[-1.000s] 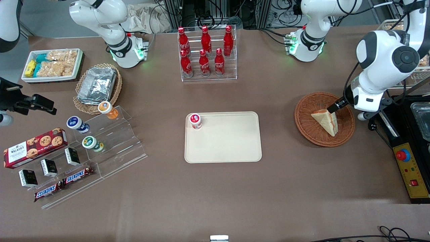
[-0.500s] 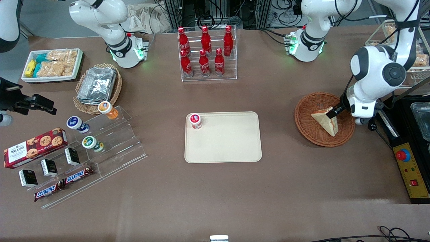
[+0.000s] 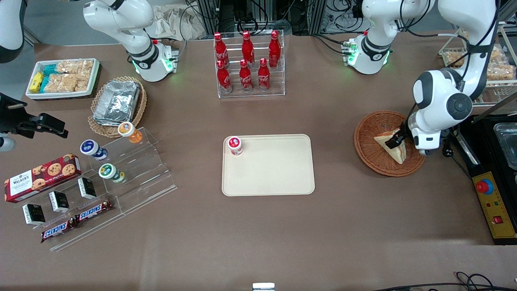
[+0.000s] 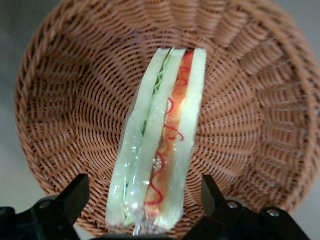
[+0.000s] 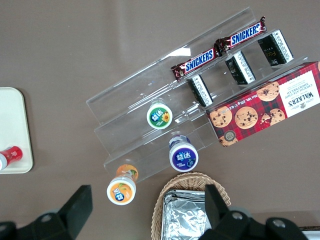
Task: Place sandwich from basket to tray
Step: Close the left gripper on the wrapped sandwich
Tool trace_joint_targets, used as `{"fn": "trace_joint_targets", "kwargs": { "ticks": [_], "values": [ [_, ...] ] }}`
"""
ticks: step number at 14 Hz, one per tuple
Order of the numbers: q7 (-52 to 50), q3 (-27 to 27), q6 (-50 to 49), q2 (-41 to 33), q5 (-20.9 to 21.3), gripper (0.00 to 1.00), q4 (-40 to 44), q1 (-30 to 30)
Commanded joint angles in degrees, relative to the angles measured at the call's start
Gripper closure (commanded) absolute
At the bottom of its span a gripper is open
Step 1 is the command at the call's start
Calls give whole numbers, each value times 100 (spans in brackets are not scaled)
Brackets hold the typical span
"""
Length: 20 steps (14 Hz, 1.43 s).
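The sandwich (image 3: 391, 146) is a clear-wrapped triangular wedge of pale bread lying in the reddish-brown wicker basket (image 3: 369, 149), toward the working arm's end of the table. Its green and red-orange layers (image 4: 160, 150) show edge-on in the left wrist view, over the basket's weave (image 4: 235, 115). My gripper (image 3: 394, 140) (image 4: 142, 200) is above the basket, open, with its black fingers over the wedge and not yet down around the bread. The cream tray (image 3: 278, 178) lies mid-table.
A small red-capped cup (image 3: 235, 145) stands in the tray's corner. A clear rack of red cola bottles (image 3: 248, 64) stands farther from the front camera than the tray. A black appliance and yellow control box (image 3: 494, 204) lie beside the basket at the table's end.
The gripper has come down and shifted further over the basket, from the wedge's upper edge to above it, still short of straddling it. The sandwich has not moved.
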Motion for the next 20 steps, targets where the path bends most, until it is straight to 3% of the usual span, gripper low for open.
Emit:
{"fn": "trace_joint_targets", "kwargs": {
  "ticks": [1,4,5,7,8,12,15,20],
  "values": [
    [-295,-73,381,286,28,0,-8,35],
    [-295,-65,452,331,19,8,36,35],
    [-304,-65,539,366,11,18,45,35],
    [-313,-65,601,357,11,51,45,44],
    [-391,-73,593,340,11,60,45,36],
    [-524,-100,348,59,37,61,89,-26],
    [-506,-100,-538,-257,63,61,465,-35],
    [-489,-109,-2796,-250,2,61,2291,-35]
  ]
}}
